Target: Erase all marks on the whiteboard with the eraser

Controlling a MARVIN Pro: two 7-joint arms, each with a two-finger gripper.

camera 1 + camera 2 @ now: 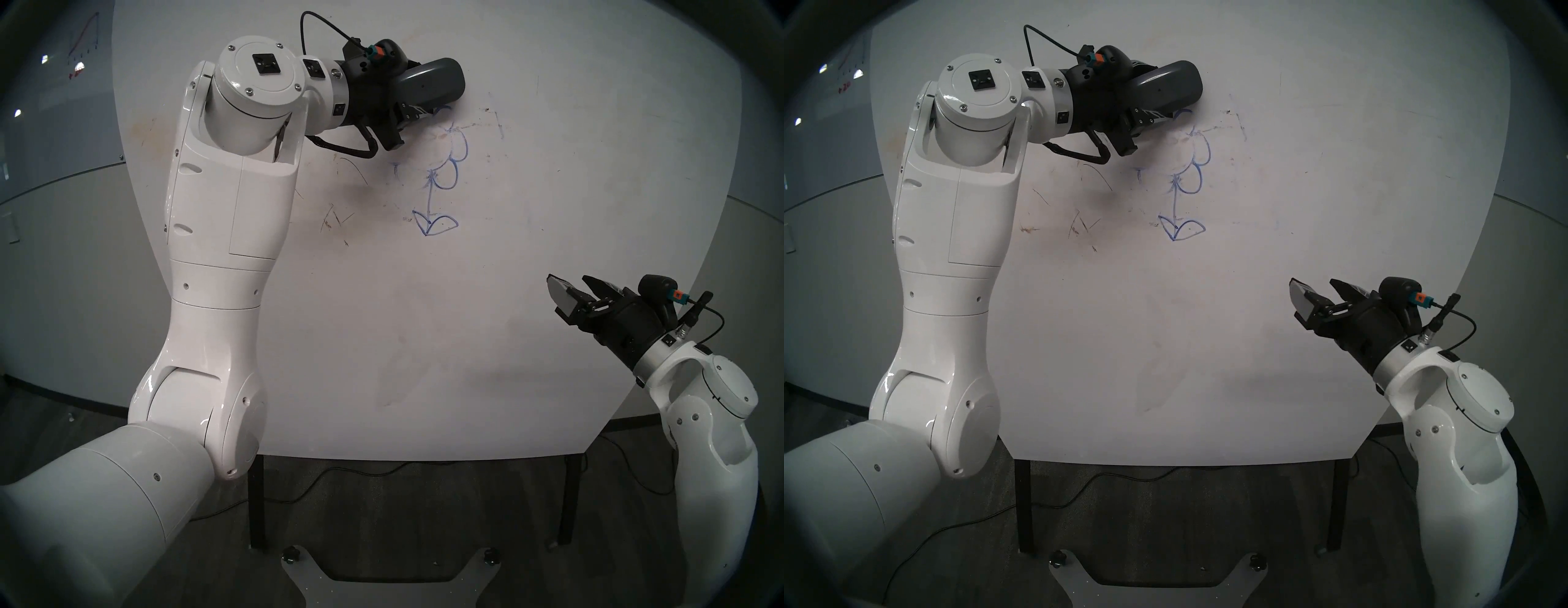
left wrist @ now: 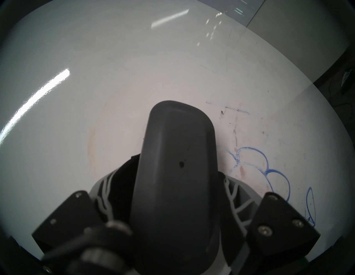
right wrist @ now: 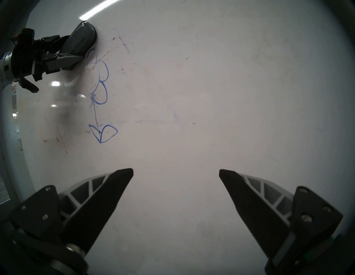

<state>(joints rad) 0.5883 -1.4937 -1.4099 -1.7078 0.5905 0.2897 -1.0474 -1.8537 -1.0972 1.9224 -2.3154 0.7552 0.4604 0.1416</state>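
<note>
The large whiteboard [image 1: 551, 212] stands upright in front of both arms. Blue marks [image 1: 441, 187] on it form part of a flower: right-hand petals, a stem and two leaves [image 3: 101, 132]; the flower's left side is only faint smears. My left gripper [image 1: 418, 95] is shut on the dark grey eraser [image 1: 432, 83], which rests against the board at the top of the flower, just above the uppermost petal [image 2: 249, 159]. The eraser [image 2: 176, 172] fills the left wrist view between the fingers. My right gripper [image 1: 570, 288] hovers open and empty in front of the board's lower right part, far from the marks.
Brown and black scratchy stains [image 1: 335, 220] lie left of the flower. The board's lower edge [image 1: 424, 458] stands on black legs [image 1: 256, 501], with cables on the dark floor. A grey wall panel with a red graph [image 1: 85, 42] is at far left.
</note>
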